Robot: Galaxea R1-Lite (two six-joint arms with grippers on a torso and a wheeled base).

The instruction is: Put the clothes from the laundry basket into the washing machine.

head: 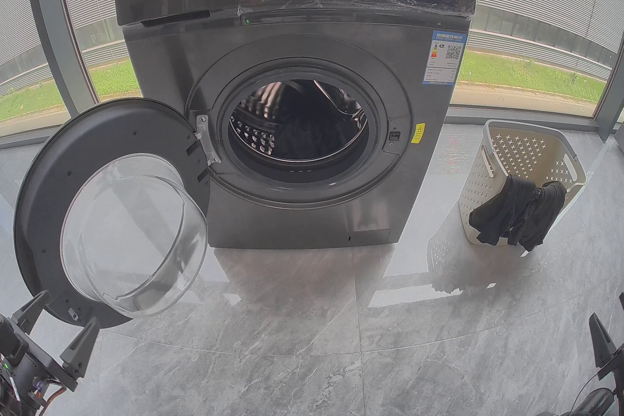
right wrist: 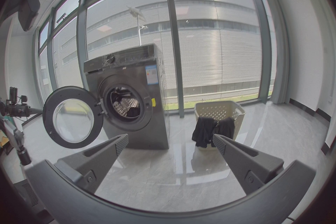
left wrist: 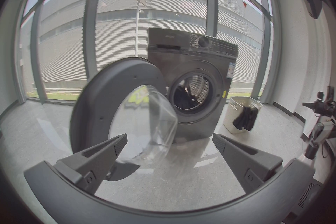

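A grey front-loading washing machine [head: 292, 105] stands ahead with its round door [head: 110, 209] swung wide to the left. Something dark lies inside the drum [head: 299, 125]. To the right of it sits a white perforated laundry basket [head: 520, 157] with black clothes [head: 520, 212] draped over its front rim. My left gripper [head: 55, 333] is low at the left, just before the open door, open and holding nothing. My right gripper [right wrist: 169, 140] is open too, low at the right and well short of the basket [right wrist: 220, 111] and the black clothes [right wrist: 211, 130].
Glossy grey marble floor [head: 325, 320] spreads between me and the machine. Tall windows with dark frames [head: 52, 21] run behind it. The open door juts out over the floor on the left side.
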